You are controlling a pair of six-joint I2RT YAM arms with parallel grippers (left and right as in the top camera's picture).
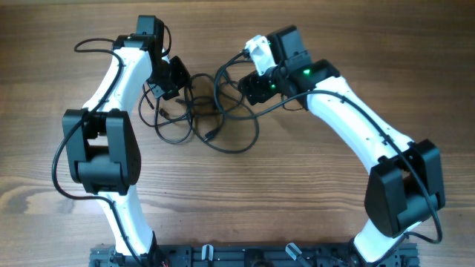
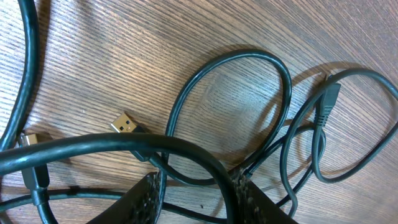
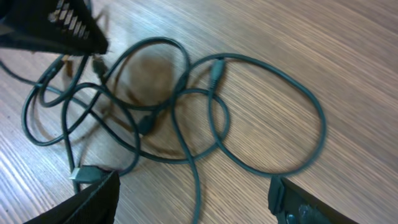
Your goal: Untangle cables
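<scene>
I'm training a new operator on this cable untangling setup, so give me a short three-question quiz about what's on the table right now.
1. True or false: the right gripper is shut on a cable.
2. In the left wrist view, the metal-tipped plug is: A) flat USB, B) round audio jack, C) mains plug.
3. Fill in: the tangled cables rest on a ___ table.
Key: 1 false; 2 A; 3 wooden.

Just a wood-grain table here, lol. Only the black cables lie on it, tangled in loose loops between my left pincer and right pincer.
</scene>
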